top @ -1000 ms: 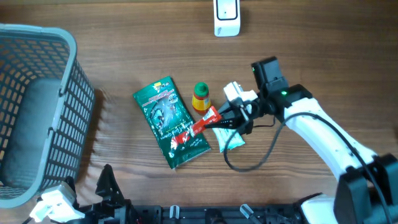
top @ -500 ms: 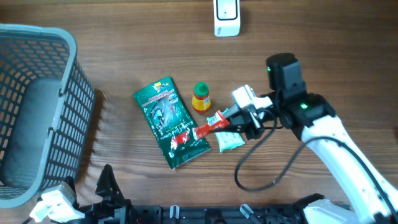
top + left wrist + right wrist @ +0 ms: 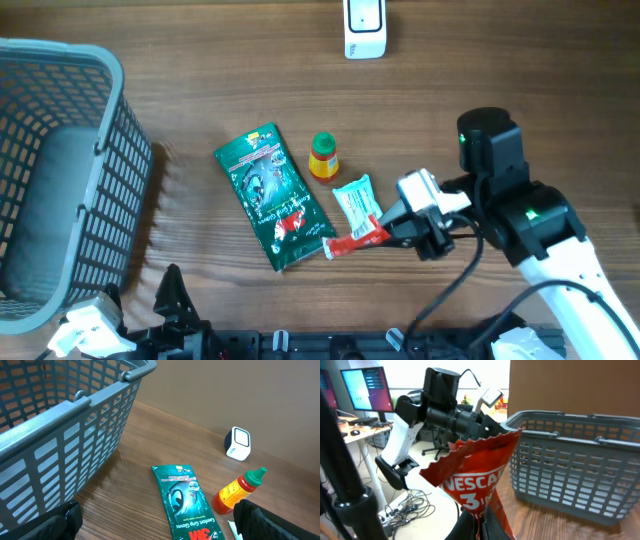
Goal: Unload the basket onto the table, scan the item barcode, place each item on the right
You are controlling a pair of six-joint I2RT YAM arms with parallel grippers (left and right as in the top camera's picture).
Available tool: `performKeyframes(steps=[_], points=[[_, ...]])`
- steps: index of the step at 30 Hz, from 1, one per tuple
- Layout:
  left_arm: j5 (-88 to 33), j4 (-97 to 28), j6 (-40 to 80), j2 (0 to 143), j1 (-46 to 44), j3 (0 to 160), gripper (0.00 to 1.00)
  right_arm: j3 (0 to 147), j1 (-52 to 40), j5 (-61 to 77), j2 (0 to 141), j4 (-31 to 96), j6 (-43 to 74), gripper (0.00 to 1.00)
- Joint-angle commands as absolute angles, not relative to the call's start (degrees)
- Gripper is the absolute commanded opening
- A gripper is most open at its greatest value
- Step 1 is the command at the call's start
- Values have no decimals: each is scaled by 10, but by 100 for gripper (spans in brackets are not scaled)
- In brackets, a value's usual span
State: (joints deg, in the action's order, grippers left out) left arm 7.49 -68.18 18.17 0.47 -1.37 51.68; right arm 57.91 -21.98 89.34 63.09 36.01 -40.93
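Pinching the red sachet by one end in the right gripper, jaws pressed together on the foil, near the front edge of the table, right of the middle.

Risking a slip: gripping only a thin end and leaving most of the sachet free, likely flopping or twisting during any swing toward the scanner. Risking a failed read too: possibly presenting the wrong face, with only the printed front showing in the right wrist view and no barcode visible there. Possibly brushing the green packet with the free tip, though not telling from above whether touching; dragging that packet along if so.

Standing between sachet and scanner: the small orange bottle, upright and easy to topple on a low pass, and the pale wrapper, lying just beside the grip. Sitting at the far edge, well apart from the sachet: the scanner. Occupying the left edge, off the likely route: the grey basket. Hanging at the front left corner, jaws spread wide and holding nothing: the left gripper.
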Motion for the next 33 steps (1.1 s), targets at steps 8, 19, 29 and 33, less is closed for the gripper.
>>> performKeyframes(steps=[8,19,29,33], points=[[76,-682,185,4,-10,516,100,585,-222,914,598,477,-527,4],[76,-682,185,4,-10,516,100,585,-222,895,598,669,-786,5],[76,-682,185,4,-10,516,100,585,-222,894,598,669,-795,5],[76,-682,185,4,-10,516,100,585,-221,894,598,663,-795,4]])
